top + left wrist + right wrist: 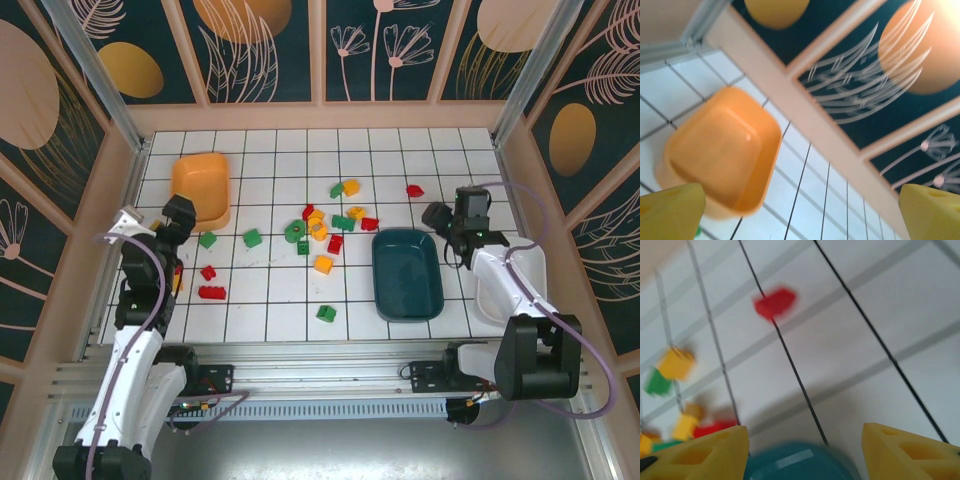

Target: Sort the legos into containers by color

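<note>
Nearest the camera, the left arm point(130, 380) and right arm point(535, 360) mount at the near edge of the desk point(420, 150), one per side so each can serve its own half. Three containers stand well apart to keep the colours separate: orange container point(200, 185) far left, teal container point(407, 272) right of centre, white container point(533, 264) partly under the right arm. The left end effector point(178, 215) hovers beside the orange container, fingers wide apart, empty. The right end effector point(440, 215) hangs over the teal container's far rim, fingers apart, nothing between. The legos point(325, 225) lie loose on the desk, unsorted. A lone red lego point(774, 302) lies ahead of the right end effector.
</note>
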`<action>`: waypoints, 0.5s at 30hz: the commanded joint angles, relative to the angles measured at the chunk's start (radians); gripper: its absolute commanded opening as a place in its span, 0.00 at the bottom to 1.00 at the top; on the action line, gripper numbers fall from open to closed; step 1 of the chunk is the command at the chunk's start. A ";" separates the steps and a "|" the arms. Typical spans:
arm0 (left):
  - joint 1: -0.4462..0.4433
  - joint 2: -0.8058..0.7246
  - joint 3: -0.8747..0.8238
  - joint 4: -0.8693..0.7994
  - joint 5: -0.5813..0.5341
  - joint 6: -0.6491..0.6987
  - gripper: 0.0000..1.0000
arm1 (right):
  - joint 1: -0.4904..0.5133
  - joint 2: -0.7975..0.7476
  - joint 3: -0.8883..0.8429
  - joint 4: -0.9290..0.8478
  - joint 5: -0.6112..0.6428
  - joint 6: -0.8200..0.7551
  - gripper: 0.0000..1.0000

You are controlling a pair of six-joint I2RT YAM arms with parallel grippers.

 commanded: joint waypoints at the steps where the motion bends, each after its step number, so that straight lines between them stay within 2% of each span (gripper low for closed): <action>1: 0.002 0.051 0.015 -0.068 0.182 -0.008 0.97 | 0.007 -0.009 -0.047 -0.103 -0.017 0.043 0.64; 7: 0.002 0.156 0.032 -0.037 0.273 -0.007 0.93 | 0.032 0.017 -0.108 -0.097 -0.003 0.065 0.63; 11: 0.002 0.178 0.049 -0.035 0.270 -0.003 0.93 | 0.067 0.023 -0.119 -0.088 -0.013 0.053 0.45; 15: 0.002 0.175 0.087 -0.081 0.245 0.036 0.94 | 0.104 -0.004 -0.114 -0.134 0.077 0.045 0.33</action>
